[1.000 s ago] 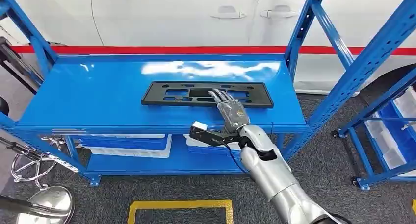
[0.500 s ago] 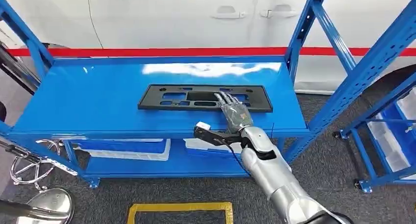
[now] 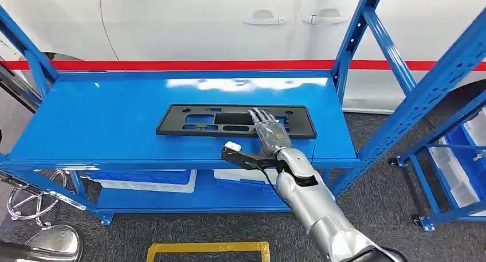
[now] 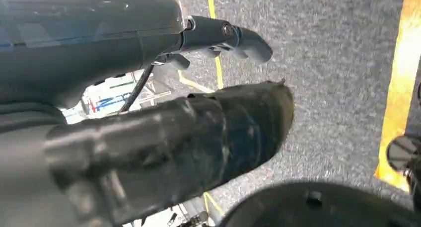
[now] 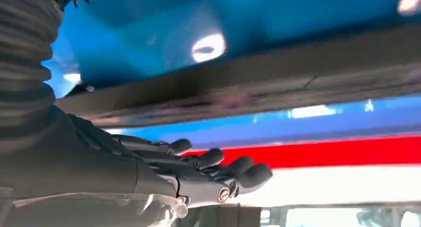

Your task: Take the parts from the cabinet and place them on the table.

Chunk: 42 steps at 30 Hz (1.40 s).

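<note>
A flat black plastic part (image 3: 236, 121) with cut-outs is seen lying on the top blue shelf (image 3: 103, 121) of the cabinet, centre of the head view. The right hand (image 3: 268, 133) is laid on the part's right half, fingers stretched out flat over it and slightly spread, nothing clasped; whether the part is pressed cannot be told. In the right wrist view the right hand's fingers (image 5: 213, 160) are seen extended along the part's dark edge (image 5: 258, 83). The left hand (image 4: 149, 137) is seen in the left wrist view above grey carpet (image 4: 322, 63) with yellow floor tape (image 4: 399, 88); its fingers appear loosely extended with nothing held. White bins (image 3: 143, 180) are seen on the lower shelf, lower centre-left. A white car (image 3: 229, 21) with a red stripe is seen across the upper frame.
</note>
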### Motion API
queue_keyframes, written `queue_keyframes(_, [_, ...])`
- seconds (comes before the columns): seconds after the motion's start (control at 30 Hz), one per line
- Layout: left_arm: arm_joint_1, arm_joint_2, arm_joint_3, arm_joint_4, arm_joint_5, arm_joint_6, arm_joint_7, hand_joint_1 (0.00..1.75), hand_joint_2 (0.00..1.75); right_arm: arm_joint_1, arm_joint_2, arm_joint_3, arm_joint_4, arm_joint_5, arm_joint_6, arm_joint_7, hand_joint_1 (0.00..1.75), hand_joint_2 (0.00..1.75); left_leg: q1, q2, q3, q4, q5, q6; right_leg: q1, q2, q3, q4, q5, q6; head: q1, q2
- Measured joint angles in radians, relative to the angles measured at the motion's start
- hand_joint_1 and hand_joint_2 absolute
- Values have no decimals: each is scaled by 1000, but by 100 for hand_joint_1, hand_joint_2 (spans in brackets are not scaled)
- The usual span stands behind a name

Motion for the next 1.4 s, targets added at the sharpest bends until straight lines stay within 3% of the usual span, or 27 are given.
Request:
queue_keyframes(0.07, [0,0,0,2,0,0,0,0,0,-1,3,0,2,0,-1,0,0,175,15,2,15,-20,5,10,2,-1,0,7,-11,12,-1,0])
queue_keyframes(0.1, [2,0,0,2,0,0,0,0,0,-2,3,0,3,0,-2,0,0,175,13,3,22,-25,3,15,2,-1,-10,37,-27,17,2,0])
queue_keyframes(0.2, [0,1,0,4,0,3,0,0,0,2,3,0,12,3,-2,0,0,175,13,3,28,-25,-5,24,-7,0,-137,265,-118,28,2,0])
queue_keyframes(0.23, [0,1,0,4,0,3,0,0,0,5,3,0,17,5,-2,0,0,175,13,3,31,-24,-8,24,-10,-1,-169,309,-120,30,1,0])
queue_keyframes(0.27, [0,1,0,5,0,3,0,0,0,7,3,0,21,7,-3,0,0,175,14,2,35,-23,-13,23,-13,-2,-178,305,-95,33,2,0])
queue_keyframes(0.3, [1,1,0,7,0,4,-1,0,0,7,3,0,28,12,-5,1,0,175,14,1,43,-22,-18,21,-15,-3,-162,254,-48,33,2,0])
queue_keyframes(0.37, [1,0,0,12,-1,5,-4,0,0,3,3,0,45,32,-18,6,0,175,15,0,60,-17,-33,13,-18,-6,-89,79,62,29,2,0])
queue_keyframes(0.43, [-1,1,0,14,-2,8,-8,0,0,-2,6,1,68,47,-33,8,0,175,7,-3,58,-9,-43,0,-11,-6,-59,14,49,24,3,0])
queue_keyframes(0.53, [-2,1,0,14,-3,8,-10,0,0,-10,14,1,88,54,-47,9,0,175,10,1,65,-20,-46,-18,-9,1,-56,16,39,8,2,0])
queue_keyframes(0.6, [-2,2,-1,14,-3,9,-13,0,0,-16,21,1,105,62,-54,10,0,175,14,1,63,8,-68,-27,-16,-1,-36,0,38,-7,2,0])
queue_keyframes(0.63, [-2,2,-1,14,-4,9,-14,0,0,-18,24,2,115,64,-57,11,0,175,14,1,36,64,-99,-29,-16,-3,-32,0,36,-14,0,0])
queue_keyframes(0.7, [-2,2,0,15,-5,9,-16,0,0,-17,27,2,131,65,-61,11,0,175,15,1,-55,230,-166,-34,-12,-5,-28,0,32,-20,0,0])
queue_keyframes(0.73, [0,2,0,16,-6,10,-16,0,0,-18,30,2,137,65,-61,11,0,175,15,1,-92,290,-178,-34,-10,-5,-26,0,30,-23,0,0])
queue_keyframes(0.77, [0,2,0,17,-6,10,-16,0,0,-18,31,2,141,66,-61,11,0,175,15,1,-104,299,-163,-33,-9,-3,-23,0,28,-22,0,0])
queue_keyframes(0.8, [2,2,0,17,-6,10,-16,0,0,-18,34,2,145,66,-61,10,0,175,15,1,-92,261,-125,-32,-9,-1,-17,0,25,-22,0,0])
queue_keyframes(0.87, [3,2,-1,18,-7,10,-16,0,0,-19,39,3,151,74,-69,6,0,175,15,2,-16,91,-25,-24,-8,2,-3,0,17,-18,0,0])
queue_keyframes(0.9, [4,3,0,18,-8,11,-16,0,0,-18,43,3,154,79,-78,3,0,175,14,1,19,9,0,-17,-8,2,1,1,14,-15,1,0])
queue_keyframes(0.93, [1,3,-1,18,-8,11,-16,0,0,-17,45,5,156,83,-87,0,0,175,7,2,30,-11,-15,-15,0,5,-1,5,9,-7,0,0])
queue_keyframes(1.03, [0,3,-1,19,-7,12,-16,0,0,-7,56,11,154,90,-102,-11,0,175,4,0,30,-10,-15,-6,-4,6,3,-5,12,5,1,0])
queue_keyframes(1.07, [-1,2,-1,19,-6,13,-16,0,0,-5,61,12,152,90,-103,-13,0,175,13,1,37,-22,-8,3,2,7,6,-5,9,12,1,0])
queue_keyframes(1.1, [-1,1,-1,19,-6,12,-16,0,0,-3,62,13,150,91,-105,-13,0,175,16,5,45,-31,-3,8,-2,5,3,14,-2,17,1,0])
queue_keyframes(1.2, [0,0,-1,18,2,11,-29,0,0,22,60,21,133,98,-130,-24,0,175,16,5,45,-32,-6,20,-7,1,-96,208,-107,26,2,0])
queue_keyframes(1.23, [1,-1,-1,18,6,10,-35,0,0,36,60,23,118,104,-142,-28,0,175,15,5,45,-31,-8,21,-9,1,-132,273,-127,29,2,0])
queue_keyframes(1.27, [2,-3,-1,18,7,8,-37,0,0,50,59,27,102,110,-156,-32,0,175,15,5,47,-31,-10,21,-11,1,-152,300,-121,31,2,0])
queue_keyframes(1.3, [4,-6,0,18,7,3,-38,0,0,65,58,31,81,118,-168,-34,0,175,16,5,50,-30,-13,19,-12,0,-145,272,-87,32,2,0])
queue_keyframes(1.37, [5,-13,-1,18,7,-3,-38,0,0,93,55,37,40,135,-185,-34,0,175,16,3,60,-28,-21,14,-14,-2,-75,115,10,27,2,0])
queue_keyframes(1.4, [6,-17,-1,17,6,-5,-38,0,0,106,53,39,21,140,-194,-34,44,175,16,2,61,-26,-25,10,-14,-4,-39,32,48,22,3,0])
